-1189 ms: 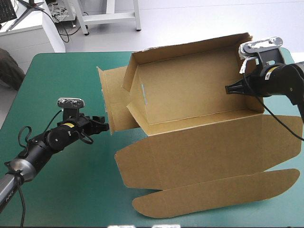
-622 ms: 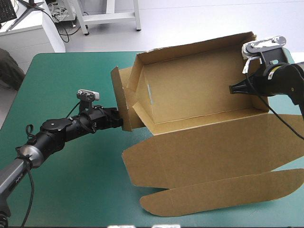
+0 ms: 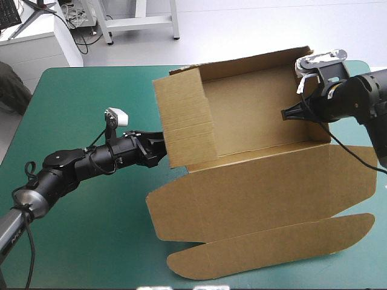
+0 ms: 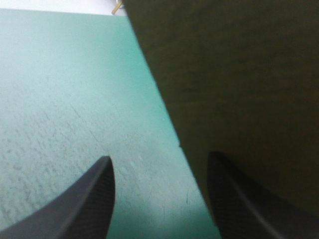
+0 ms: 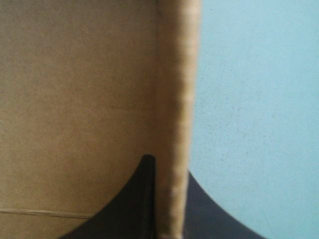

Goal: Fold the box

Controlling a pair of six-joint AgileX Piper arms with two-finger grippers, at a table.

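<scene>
One corrugated brown box (image 3: 254, 121), walls raised | left end effector (image 3: 159, 148) spread wide | right end effector (image 3: 285, 113) pinching wall

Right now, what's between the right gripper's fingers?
The right gripper pinches the box by its end wall, seen edge-on: one finger inside, one outside. Nothing else lies between them. Clearest in the right wrist view.

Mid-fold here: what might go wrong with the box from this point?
The left gripper is open, only pressing the raised end flap of the box, so the flap may fall outward if it retreats. The right gripper pinches just the right wall; a harder push could bend it or slide the box.
</scene>
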